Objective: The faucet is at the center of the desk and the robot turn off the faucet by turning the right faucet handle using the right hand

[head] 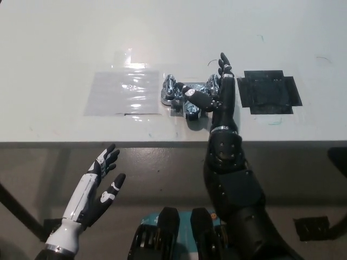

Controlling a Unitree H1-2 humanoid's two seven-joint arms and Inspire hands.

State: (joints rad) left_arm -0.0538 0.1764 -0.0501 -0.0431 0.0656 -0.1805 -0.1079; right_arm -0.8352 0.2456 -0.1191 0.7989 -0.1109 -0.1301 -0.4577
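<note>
A chrome faucet (pixel 184 97) stands at the middle of the white desk (pixel 173 43), with a left handle (pixel 170 86) and a right handle (pixel 212 85). My black right hand (pixel 217 92) stands upright at the right handle, fingers stretched up past it and the thumb lying across the faucet body. The handle is mostly in view, just left of the fingers. Whether the fingers hold the handle I cannot see. My white left hand (pixel 97 189) rests open below the desk's front edge at the lower left.
A clear plastic sheet (pixel 123 92) lies left of the faucet. A black taped patch (pixel 270 92) lies to its right. The desk's front edge (pixel 108 144) runs across the picture's middle, with dark floor below it.
</note>
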